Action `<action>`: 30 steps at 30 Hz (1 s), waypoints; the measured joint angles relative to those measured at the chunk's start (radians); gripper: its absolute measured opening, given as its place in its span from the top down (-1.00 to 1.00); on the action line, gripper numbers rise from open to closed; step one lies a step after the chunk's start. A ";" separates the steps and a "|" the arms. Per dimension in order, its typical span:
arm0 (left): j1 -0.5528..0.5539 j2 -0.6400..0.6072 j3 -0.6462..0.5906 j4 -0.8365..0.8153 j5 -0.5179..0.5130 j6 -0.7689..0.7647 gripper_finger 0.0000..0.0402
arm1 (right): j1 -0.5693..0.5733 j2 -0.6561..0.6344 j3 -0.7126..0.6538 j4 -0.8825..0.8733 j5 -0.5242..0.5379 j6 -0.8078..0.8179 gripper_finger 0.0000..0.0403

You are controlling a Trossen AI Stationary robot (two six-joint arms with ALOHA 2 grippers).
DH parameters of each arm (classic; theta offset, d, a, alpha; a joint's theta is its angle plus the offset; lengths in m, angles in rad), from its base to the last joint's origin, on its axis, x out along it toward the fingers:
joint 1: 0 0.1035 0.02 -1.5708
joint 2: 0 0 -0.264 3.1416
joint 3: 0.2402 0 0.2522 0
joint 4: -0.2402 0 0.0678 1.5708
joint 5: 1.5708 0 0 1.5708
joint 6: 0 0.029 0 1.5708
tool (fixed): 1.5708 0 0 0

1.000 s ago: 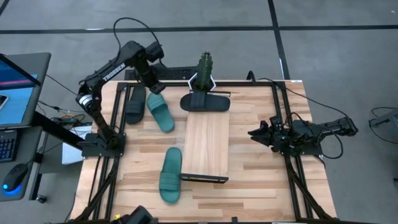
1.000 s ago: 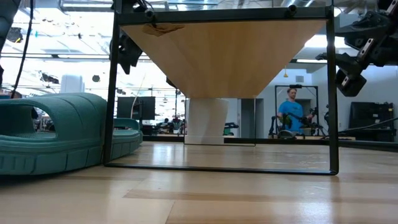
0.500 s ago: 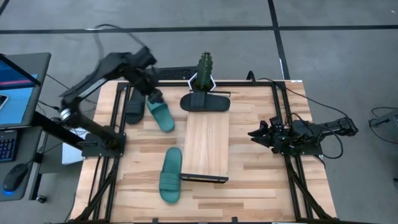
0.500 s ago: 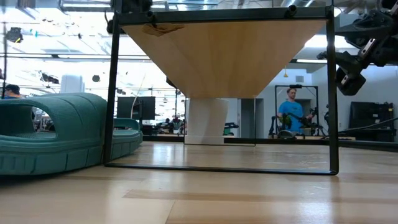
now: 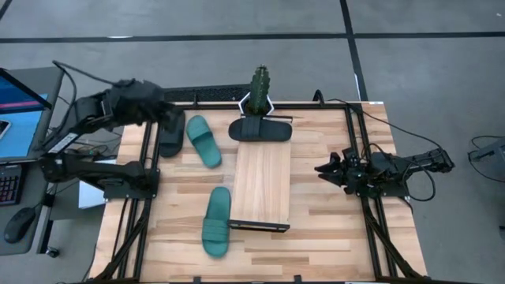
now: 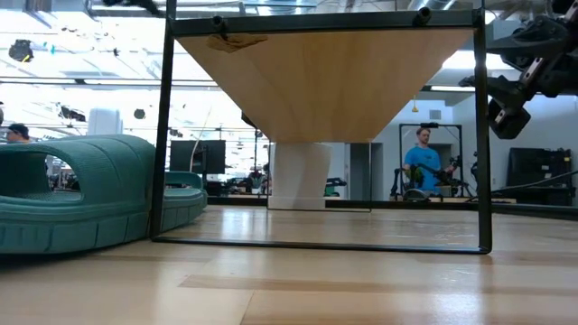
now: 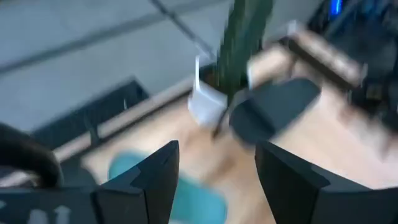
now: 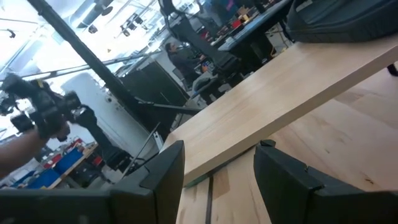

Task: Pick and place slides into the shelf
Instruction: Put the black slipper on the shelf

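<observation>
In the high view the light-wood shelf [image 5: 263,185] lies mid-table. One black slide [image 5: 260,128] lies crosswise on its far end, sole down. A second black slide [image 5: 170,134] and a teal slide [image 5: 203,140] lie side by side on the tabletop at far left. Another teal slide [image 5: 215,221] rests by the shelf's near left corner, and it looms large in the low view [image 6: 72,194]. My left gripper [image 5: 167,118] is open and empty over the table's far-left edge, beside the black slide there; its wrist view [image 7: 217,180] is blurred. My right gripper [image 5: 325,169] is open and empty, right of the shelf [image 8: 217,186].
A potted cactus [image 5: 260,85] stands just beyond the shelf's far end. Black frame rails [image 5: 146,142] run along both table sides. A laptop [image 5: 20,110] sits off the left edge. A person [image 6: 423,162] stands in the room behind. Bare tabletop lies between the shelf and my right arm.
My left arm has swung quickly from above the far end of the far-left teal slide toward the table's left edge, folding back over its base. The slides and the shelf lie where they were.
</observation>
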 joint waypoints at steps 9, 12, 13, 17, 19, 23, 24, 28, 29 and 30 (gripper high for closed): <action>0.000 0.043 -0.144 -0.392 0.071 0.160 0.01 | 0.000 0.000 0.000 0.002 0.009 0.000 0.12; -0.005 0.068 -0.203 -0.409 0.088 0.202 0.01 | 0.000 0.000 0.000 0.002 0.009 0.000 0.12; -0.009 0.078 -0.225 -0.409 0.106 0.218 0.01 | 0.000 0.000 0.000 0.002 0.009 0.000 0.12; -0.040 0.124 -0.302 -0.410 0.122 0.277 0.01 | 0.000 0.000 0.000 0.002 0.009 0.000 0.12; -0.057 0.143 -0.338 -0.406 0.122 0.284 0.01 | 0.000 0.000 0.000 0.002 0.009 0.000 0.12; -0.096 0.173 -0.406 -0.342 0.122 0.272 0.01 | 0.000 0.000 0.000 0.002 0.009 0.000 0.12; -0.107 0.178 -0.424 -0.312 0.122 0.270 0.01 | 0.000 0.000 0.000 0.002 0.009 0.000 0.12; -0.149 0.213 -0.489 -0.230 0.083 0.244 0.01 | 0.001 0.000 0.000 0.002 0.000 0.001 0.12; -0.159 0.224 -0.504 -0.223 0.053 0.236 0.01 | 0.001 0.000 0.000 0.002 -0.003 0.002 0.12; -0.167 0.236 -0.517 -0.222 0.017 0.230 0.01 | 0.001 0.000 0.000 0.002 -0.006 0.002 0.12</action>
